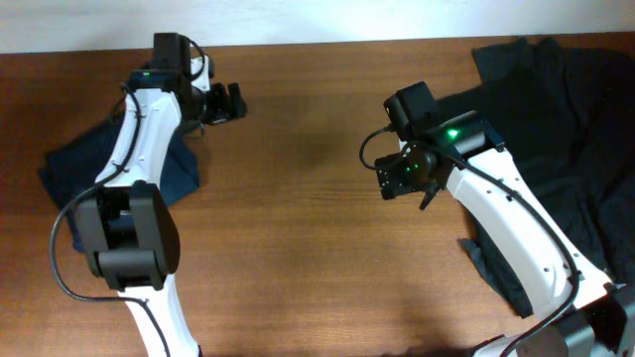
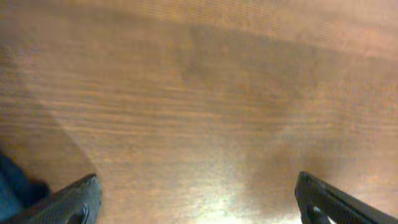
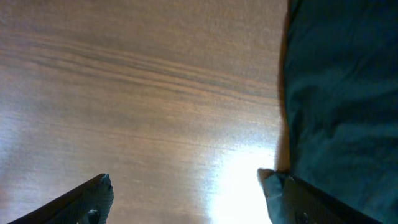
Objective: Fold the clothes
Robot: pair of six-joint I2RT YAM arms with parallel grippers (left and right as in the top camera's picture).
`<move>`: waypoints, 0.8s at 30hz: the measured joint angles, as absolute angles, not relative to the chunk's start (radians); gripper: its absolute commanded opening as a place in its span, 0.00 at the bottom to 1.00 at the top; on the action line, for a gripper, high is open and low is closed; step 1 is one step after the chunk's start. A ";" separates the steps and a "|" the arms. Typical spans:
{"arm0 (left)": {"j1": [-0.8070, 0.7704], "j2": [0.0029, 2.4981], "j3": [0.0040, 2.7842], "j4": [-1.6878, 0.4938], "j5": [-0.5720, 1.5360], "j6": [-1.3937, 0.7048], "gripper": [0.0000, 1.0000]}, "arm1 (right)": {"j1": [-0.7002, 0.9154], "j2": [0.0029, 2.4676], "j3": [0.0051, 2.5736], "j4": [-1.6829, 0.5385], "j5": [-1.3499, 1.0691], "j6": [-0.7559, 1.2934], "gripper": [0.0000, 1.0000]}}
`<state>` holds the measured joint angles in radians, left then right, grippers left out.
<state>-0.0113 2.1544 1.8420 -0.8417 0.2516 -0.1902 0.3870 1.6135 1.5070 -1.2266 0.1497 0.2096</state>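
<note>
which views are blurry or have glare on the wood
Overhead: sharp and evenly lit, no glare. Left wrist: the table looks soft and smeared, with a faint sheen at the bottom edge. Right wrist: a bright glare patch washes out the wood grain beside the black garment.
</note>
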 measured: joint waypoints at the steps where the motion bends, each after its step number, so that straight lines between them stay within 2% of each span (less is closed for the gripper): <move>1: -0.013 2.157 1.820 -0.841 0.253 -0.190 0.99 | 0.387 1.613 1.507 -1.230 0.150 0.210 0.90; 5: 0.006 2.206 1.748 -0.859 0.247 -0.191 0.99 | 0.387 1.613 1.507 -1.239 0.150 0.210 0.90; 9: 0.060 2.232 1.711 -1.005 0.181 -0.187 0.99 | 0.387 1.613 1.507 -1.245 0.150 0.209 0.90; 13: 0.192 2.233 1.703 -1.138 0.111 -0.187 0.99 | 0.387 1.613 1.507 -1.245 0.150 0.210 0.90; 16: 0.248 2.233 1.700 -1.156 0.081 -0.186 0.99 | 0.387 1.613 1.507 -1.245 0.150 0.210 0.90; 19: 0.230 2.233 1.700 -1.192 0.070 -0.181 0.99 | 0.387 1.613 1.507 -1.245 0.150 0.212 1.00; 24: 0.089 2.233 1.700 -1.201 0.056 -0.179 0.99 | 0.305 1.613 1.507 -1.208 0.028 0.239 0.99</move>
<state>0.0887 2.2330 1.6997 -1.2011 0.0555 -0.1787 0.3054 1.6135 1.5070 -1.2083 0.0284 0.2390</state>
